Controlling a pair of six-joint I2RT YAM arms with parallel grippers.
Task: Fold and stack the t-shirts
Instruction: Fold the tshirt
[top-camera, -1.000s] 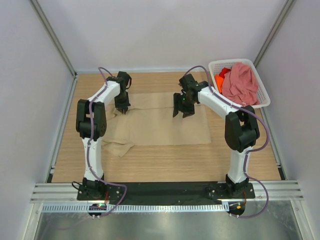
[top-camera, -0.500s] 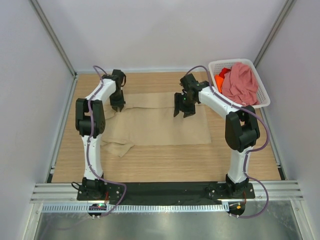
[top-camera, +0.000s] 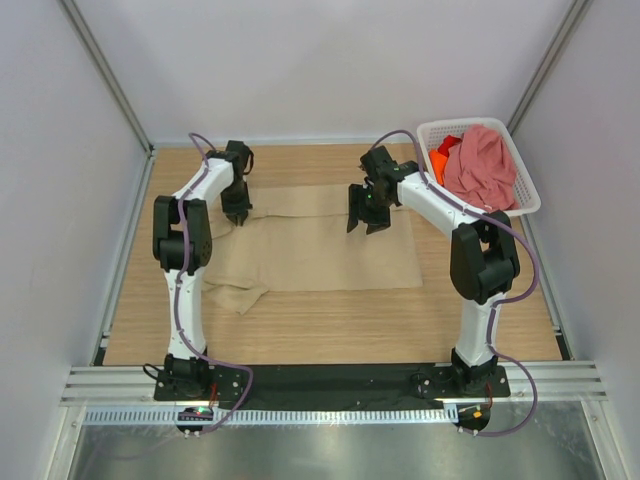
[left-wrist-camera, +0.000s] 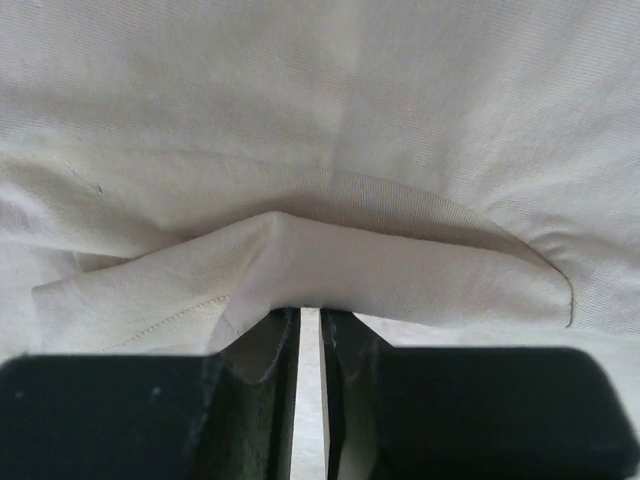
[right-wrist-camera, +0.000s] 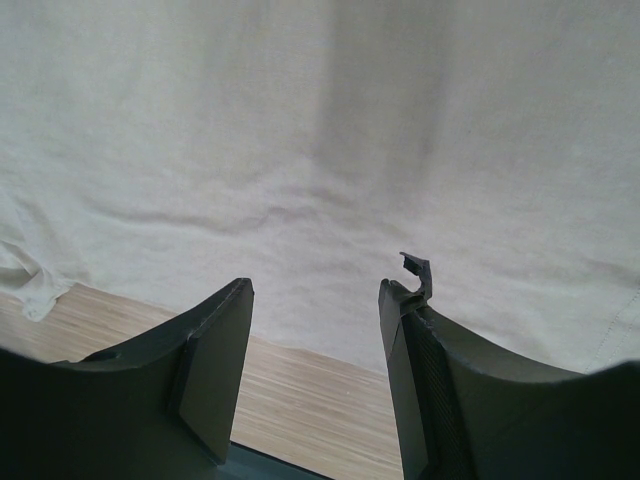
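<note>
**State.** The beige-tan cloth t-shirt (top-camera: 320, 250) is lying spread across the light wooden table (top-camera: 330, 325), with one sleeve bunching at its near left corner. The dusty pink cloth t-shirt (top-camera: 480, 165) and the bright orange cloth t-shirt (top-camera: 443, 158) are sitting heaped in the white plastic lattice basket (top-camera: 527, 205) at the far right corner. The pink one is lying on top.

**Claws.** The left claw (left-wrist-camera: 310, 312) is working at the far left part of the beige-tan cloth t-shirt. Its jaws are standing almost together, leaving only a slit. A raised flap of cloth is meeting the tips, which is reading as a pinch on the shirt. The right claw (right-wrist-camera: 318, 290) is hanging over the far middle of the same shirt, jaws apart and holding nothing.

**Step in hand (judged).** The left claw is taking hold at the far left part, preparing the first fold, while the right claw is hanging still and open above the shirt.

**Doing it well.**
- The left pinch is looking shallow, at the very tips. A deeper bite on the flap is lowering the risk of slip.
- The right claw is needing to descend onto the cloth edge, not the bare wood beside it, before closing.
- Both claws are best lifting together and level, so the shirt is folding along a straight line.
- The bunched sleeve is wanting flattening, or the fold is ending up lumpy.
</note>
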